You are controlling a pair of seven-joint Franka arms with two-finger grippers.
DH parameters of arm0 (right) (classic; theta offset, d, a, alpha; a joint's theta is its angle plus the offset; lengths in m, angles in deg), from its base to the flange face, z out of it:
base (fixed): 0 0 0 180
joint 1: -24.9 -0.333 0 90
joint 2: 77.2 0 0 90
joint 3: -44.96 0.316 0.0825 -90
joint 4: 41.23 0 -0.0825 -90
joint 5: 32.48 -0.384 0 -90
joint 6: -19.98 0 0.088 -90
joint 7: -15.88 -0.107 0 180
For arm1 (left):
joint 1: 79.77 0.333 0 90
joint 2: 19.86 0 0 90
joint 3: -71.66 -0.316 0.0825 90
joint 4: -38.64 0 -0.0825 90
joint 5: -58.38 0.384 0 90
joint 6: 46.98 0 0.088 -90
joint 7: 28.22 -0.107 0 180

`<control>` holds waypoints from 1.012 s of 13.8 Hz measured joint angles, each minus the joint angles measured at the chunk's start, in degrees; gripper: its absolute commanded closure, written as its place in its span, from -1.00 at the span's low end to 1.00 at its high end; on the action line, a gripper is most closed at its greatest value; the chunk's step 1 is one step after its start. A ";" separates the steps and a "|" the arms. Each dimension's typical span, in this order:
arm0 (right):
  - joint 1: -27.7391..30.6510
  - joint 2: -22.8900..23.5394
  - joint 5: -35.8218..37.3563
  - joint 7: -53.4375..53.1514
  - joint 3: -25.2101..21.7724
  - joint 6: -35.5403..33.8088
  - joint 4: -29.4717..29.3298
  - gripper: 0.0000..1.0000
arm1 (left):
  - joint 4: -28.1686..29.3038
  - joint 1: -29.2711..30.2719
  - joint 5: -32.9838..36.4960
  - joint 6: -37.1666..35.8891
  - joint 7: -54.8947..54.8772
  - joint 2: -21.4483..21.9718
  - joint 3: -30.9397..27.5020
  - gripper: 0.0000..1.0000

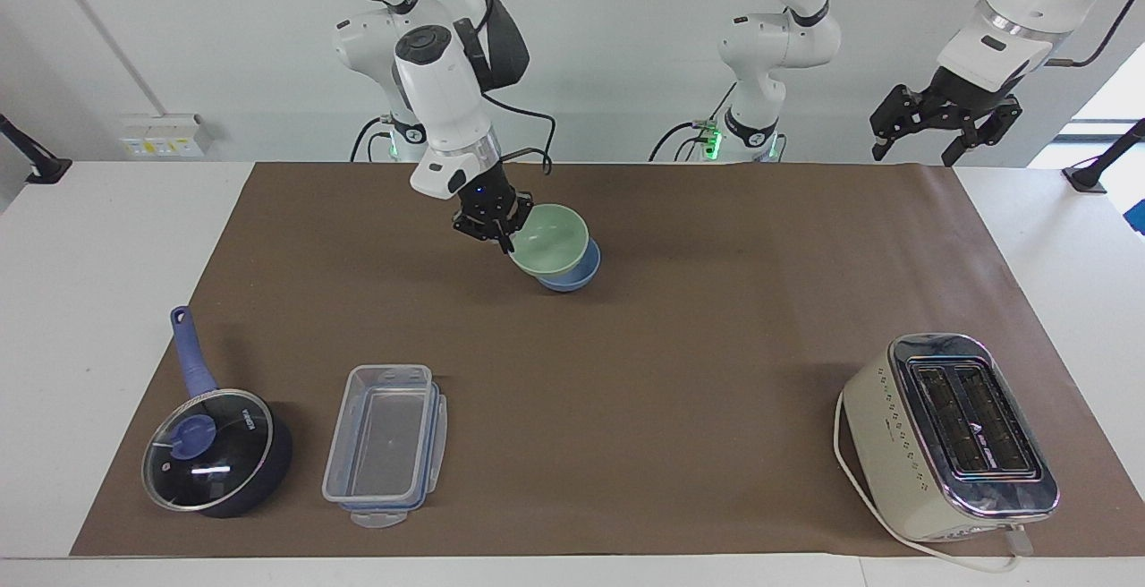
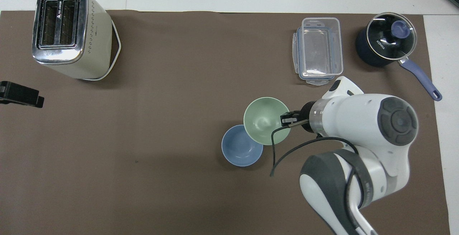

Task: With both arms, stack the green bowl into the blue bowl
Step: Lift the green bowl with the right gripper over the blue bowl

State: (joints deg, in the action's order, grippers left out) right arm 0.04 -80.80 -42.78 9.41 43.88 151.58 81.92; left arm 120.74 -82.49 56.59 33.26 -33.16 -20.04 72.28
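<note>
Mint-green bowl, matte, plain, tilted over periwinkle bowl.

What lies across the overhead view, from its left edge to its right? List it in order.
left gripper → toaster → blue bowl → green bowl → right gripper, gripping that bowl's rim → clear container → saucepan

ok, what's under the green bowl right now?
The blue bowl: the green bowl, pinched at its rim by the right gripper, hangs over it, hiding part of its opening. Contact cannot be told.
</note>
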 measured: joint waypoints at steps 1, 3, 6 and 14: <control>-0.49 -0.01 0.00 -0.11 0.00 0.25 0.29 1.00 | 0.00 0.00 0.00 0.00 0.00 0.00 0.00 -1.00; -1.91 0.00 0.00 -0.59 -0.01 3.16 1.89 1.00 | 0.00 0.00 0.00 0.00 0.00 0.01 0.00 -1.00; -3.36 0.29 0.00 -1.48 -0.01 6.42 4.90 1.00 | 0.00 0.00 0.00 0.00 0.00 0.02 0.00 -1.00; -4.70 0.65 0.00 -1.82 -0.02 8.12 7.71 1.00 | 0.00 0.00 0.00 0.00 -0.01 0.02 0.02 -1.00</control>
State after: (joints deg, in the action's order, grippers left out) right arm -4.66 -80.15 -42.78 7.59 43.86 159.70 89.63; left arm 120.74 -82.49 56.59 33.26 -33.17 -20.02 72.30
